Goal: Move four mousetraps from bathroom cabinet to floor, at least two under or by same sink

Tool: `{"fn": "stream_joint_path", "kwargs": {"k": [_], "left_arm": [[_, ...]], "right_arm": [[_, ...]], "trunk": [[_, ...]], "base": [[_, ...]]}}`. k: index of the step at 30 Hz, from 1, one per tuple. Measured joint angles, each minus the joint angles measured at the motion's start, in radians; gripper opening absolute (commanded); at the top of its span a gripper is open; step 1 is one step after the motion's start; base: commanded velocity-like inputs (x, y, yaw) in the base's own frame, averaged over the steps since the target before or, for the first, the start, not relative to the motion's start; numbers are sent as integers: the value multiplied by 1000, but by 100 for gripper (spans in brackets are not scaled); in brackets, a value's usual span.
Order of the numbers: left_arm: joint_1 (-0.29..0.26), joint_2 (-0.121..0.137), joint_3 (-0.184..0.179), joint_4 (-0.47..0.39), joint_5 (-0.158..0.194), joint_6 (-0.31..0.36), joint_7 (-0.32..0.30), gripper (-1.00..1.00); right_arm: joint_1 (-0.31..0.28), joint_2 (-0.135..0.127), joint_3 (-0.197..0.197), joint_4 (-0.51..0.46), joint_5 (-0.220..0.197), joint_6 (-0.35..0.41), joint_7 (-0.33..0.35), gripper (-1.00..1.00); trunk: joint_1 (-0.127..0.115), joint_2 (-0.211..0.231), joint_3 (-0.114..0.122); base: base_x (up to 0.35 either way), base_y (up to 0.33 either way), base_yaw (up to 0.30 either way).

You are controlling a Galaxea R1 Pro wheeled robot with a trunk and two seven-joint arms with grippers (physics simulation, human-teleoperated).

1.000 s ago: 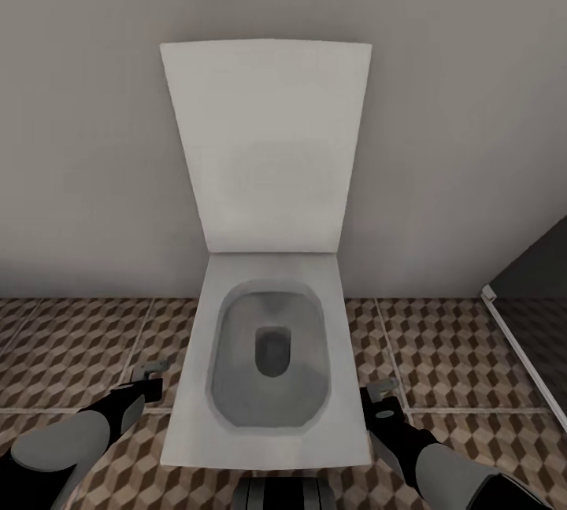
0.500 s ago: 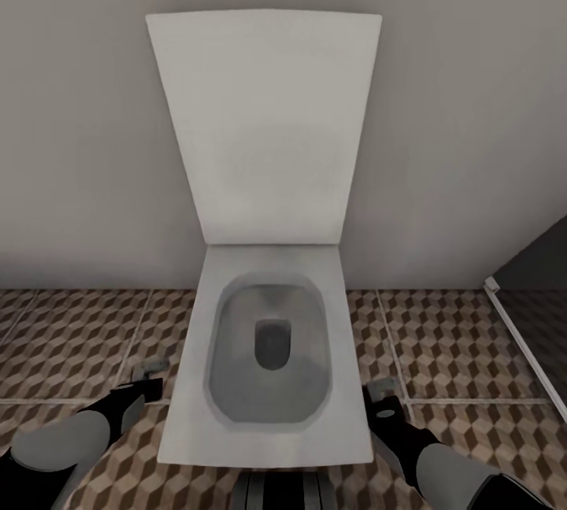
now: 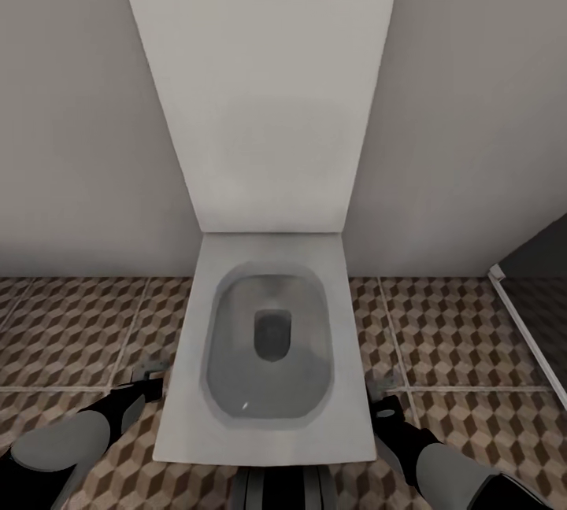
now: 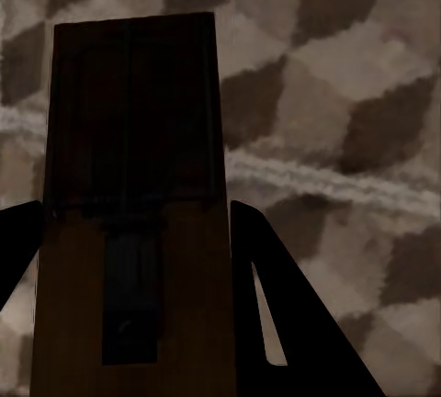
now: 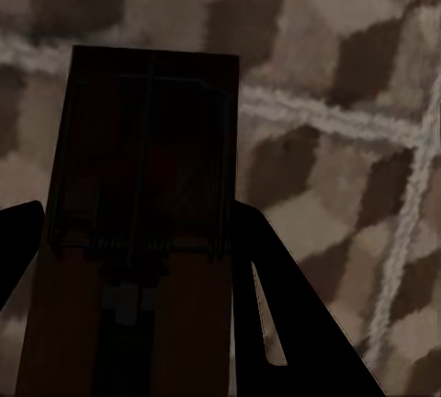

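1. In the left wrist view, the mousetrap between the left claw's fingers runs off the picture's edge; its near end is cut away.
2. The right claw's mousetrap is cropped likewise, its fittings too dark to make out.
3. In the head view, the toilet hides the bathroom floor beneath it.
4. Both forearms leave the frame.

No text, label, brand, number or sign can be read anywhere. The mousetrap between the left gripper's fingers and the mousetrap between the right gripper's fingers are both too dark to make out any markings, and the toilet lid and the wall are blank.
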Motion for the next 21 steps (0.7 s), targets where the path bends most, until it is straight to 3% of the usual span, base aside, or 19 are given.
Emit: {"fn": "stream_joint_path", "kwargs": {"k": [21], "left_arm": [[0,-3,0,0,0,-1,0,-100]], "right_arm": [[-10,-4,-6,2,-2,-25,-44,-100]], "trunk": [[9,-5,-77]], "base": [[0,0,0]]}}
